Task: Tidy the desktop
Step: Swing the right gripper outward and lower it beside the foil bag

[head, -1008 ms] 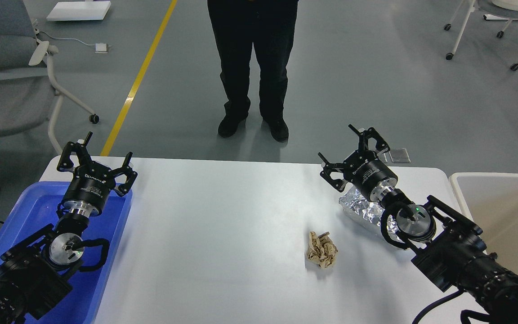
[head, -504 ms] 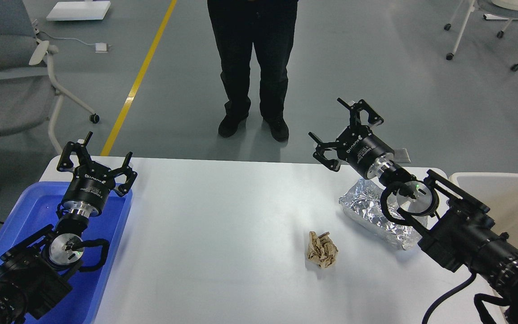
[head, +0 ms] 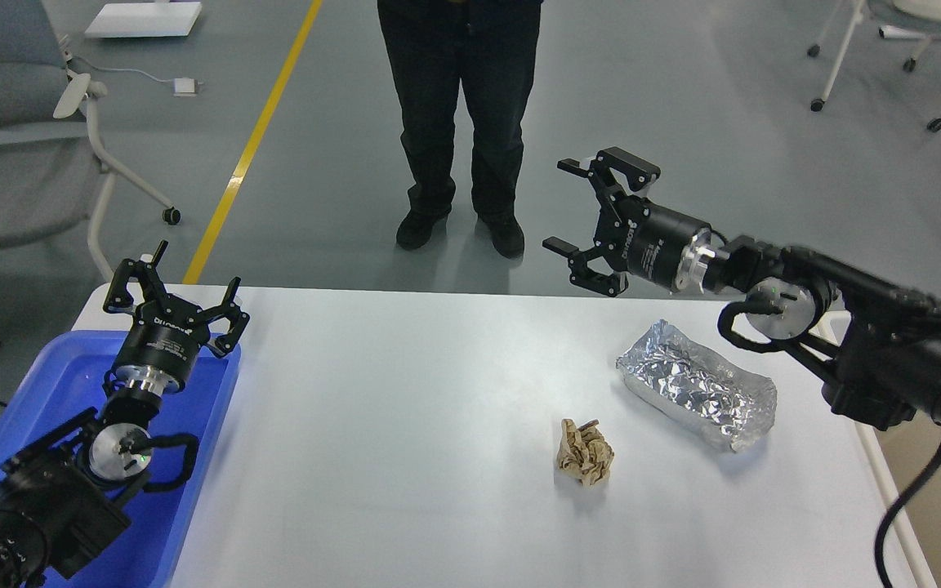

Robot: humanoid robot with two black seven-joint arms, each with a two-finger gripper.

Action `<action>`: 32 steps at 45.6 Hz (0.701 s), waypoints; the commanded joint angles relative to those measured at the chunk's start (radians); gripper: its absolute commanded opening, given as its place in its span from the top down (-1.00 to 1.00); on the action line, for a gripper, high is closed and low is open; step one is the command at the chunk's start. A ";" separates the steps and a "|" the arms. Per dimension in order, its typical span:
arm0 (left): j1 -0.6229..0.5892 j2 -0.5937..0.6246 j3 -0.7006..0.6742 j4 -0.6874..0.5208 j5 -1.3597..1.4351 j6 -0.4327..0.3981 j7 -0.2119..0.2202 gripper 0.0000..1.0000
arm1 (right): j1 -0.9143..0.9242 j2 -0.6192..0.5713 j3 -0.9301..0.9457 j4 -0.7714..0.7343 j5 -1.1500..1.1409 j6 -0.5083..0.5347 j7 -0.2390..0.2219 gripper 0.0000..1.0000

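On the desktop [head: 405, 408], which fills the middle of our view, two pieces of litter still lie: a crumpled brown paper wad [head: 585, 452] toward its right half, and just right of that a crinkled foil packet [head: 695, 384], so we judge the tidying not yet finished. At the desktop's left edge our left gripper [head: 174, 292] hangs spread and empty over the blue tray [head: 46, 384]. Above the desktop's far right edge our right gripper [head: 589, 220] hangs spread and empty too, clear of the foil, with the beige bin [head: 920, 457] off the right end.
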 commanded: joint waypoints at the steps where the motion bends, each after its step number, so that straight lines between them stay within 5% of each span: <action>1: -0.001 0.000 0.000 0.000 0.000 0.000 0.000 -1.00 | 0.113 -0.126 -0.246 0.117 -0.296 0.016 0.001 -1.00; 19: -0.001 0.000 0.000 0.000 0.000 0.000 0.001 -1.00 | 0.150 -0.176 -0.461 0.033 -0.840 -0.029 0.007 -1.00; 32: -0.001 0.000 0.000 0.000 0.000 0.000 0.000 -1.00 | 0.153 -0.207 -0.574 -0.021 -1.017 -0.027 0.009 -1.00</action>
